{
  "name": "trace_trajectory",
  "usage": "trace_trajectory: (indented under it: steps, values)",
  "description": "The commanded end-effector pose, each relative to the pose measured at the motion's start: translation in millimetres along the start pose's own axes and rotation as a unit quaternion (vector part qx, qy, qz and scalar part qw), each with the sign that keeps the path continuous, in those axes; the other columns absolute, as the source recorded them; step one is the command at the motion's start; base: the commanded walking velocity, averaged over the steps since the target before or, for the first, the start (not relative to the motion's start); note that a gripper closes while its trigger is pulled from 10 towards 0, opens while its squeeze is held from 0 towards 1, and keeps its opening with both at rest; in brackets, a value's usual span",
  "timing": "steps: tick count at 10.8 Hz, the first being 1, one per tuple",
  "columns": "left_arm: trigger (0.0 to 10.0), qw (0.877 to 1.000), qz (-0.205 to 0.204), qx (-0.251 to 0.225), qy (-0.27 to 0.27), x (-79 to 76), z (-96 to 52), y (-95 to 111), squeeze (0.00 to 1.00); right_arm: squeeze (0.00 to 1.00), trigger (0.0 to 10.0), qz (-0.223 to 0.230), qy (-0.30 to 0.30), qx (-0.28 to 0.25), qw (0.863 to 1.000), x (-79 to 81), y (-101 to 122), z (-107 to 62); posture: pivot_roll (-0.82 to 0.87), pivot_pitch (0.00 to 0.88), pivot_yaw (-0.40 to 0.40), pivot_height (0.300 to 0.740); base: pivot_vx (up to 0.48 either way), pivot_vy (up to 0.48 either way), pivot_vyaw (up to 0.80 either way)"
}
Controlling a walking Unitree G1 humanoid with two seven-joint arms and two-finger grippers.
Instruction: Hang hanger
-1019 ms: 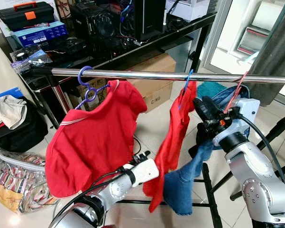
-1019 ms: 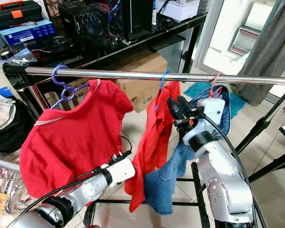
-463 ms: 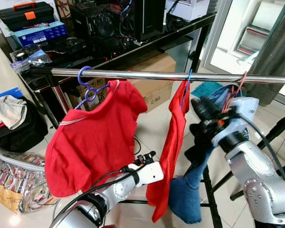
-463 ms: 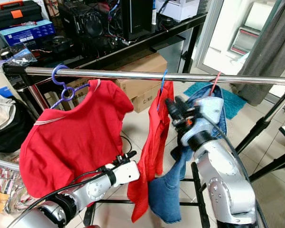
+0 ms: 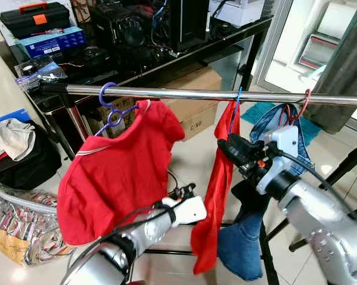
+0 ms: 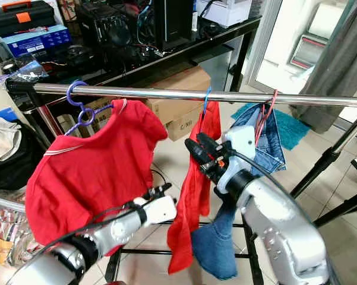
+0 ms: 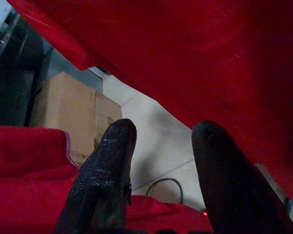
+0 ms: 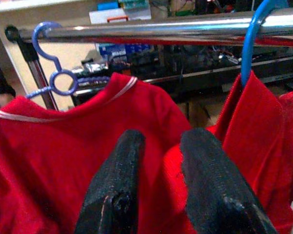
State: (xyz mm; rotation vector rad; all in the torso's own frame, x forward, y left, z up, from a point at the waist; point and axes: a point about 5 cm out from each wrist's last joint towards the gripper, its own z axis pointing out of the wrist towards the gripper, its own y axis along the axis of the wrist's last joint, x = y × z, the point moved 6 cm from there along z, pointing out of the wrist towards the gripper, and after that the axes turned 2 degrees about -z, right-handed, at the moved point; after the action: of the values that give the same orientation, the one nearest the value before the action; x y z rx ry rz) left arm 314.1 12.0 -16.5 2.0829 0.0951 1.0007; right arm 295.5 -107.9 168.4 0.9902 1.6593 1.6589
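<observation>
We see the blue hanger (image 5: 234, 107) hooked on the silver rail (image 5: 196, 94), with a red shirt (image 5: 217, 190) on it. Our right gripper (image 5: 228, 148) sits just below the rail beside that shirt, fingers a little apart, holding nothing. Our left gripper (image 5: 184, 191) waits lower down, also open.
</observation>
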Motion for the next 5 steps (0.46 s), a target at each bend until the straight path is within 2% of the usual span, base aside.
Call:
trace_trajectory:
  steps: [1,5]
  values:
    - [10.0,1.0,0.009,0.008,-0.007,-1.6,0.4,-2.2,0.0,0.0,10.0,-0.014,0.004,0.007,1.0,4.4,2.6,-0.6,0.02,0.0,0.034,0.74,0.0,0.0,0.0]
    - [10.0,1.0,0.014,0.007,-0.014,-2.6,2.0,-0.2,0.0,0.0,10.0,-0.053,0.013,0.056,0.997,12.0,-2.5,-1.3,0.01,0.0,0.039,0.74,0.0,0.0,0.0]
